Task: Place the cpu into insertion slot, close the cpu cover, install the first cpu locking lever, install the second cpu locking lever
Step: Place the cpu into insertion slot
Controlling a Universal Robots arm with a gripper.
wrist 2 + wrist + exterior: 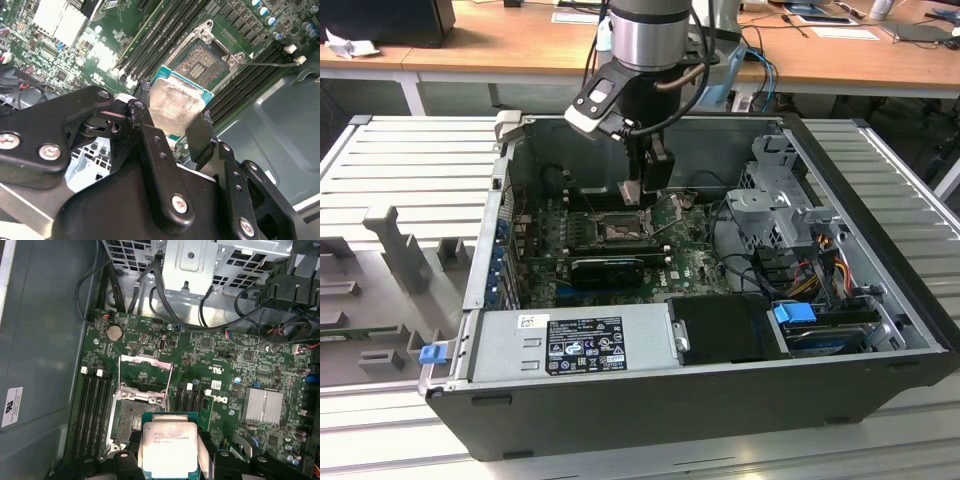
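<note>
My gripper (pixel 642 193) hangs inside the open computer case, shut on the cpu (pixel 172 102), a pale silvery square chip on a green carrier edge. Both wrist views show the chip clamped between the black fingers (pixel 197 132), held above the board. The cpu (pixel 169 447) sits just off one side of the insertion slot (pixel 129 419), a dark square socket with a metal rim. The slot (pixel 205 62) is bare, its contacts showing. The cpu cover (pixel 146 371), a thin metal frame, stands swung open at the slot's far edge. A thin locking lever (pixel 270 63) sticks out beside the slot.
The case wall (pixel 620 400) surrounds the motherboard (pixel 690 260). A power supply (pixel 575 345) lies at the front, and a drive cage (pixel 780 200) with cables is on the exterior view's right. Black memory slots (pixel 92 410) flank the socket. A finned heatsink (pixel 263 405) is nearby.
</note>
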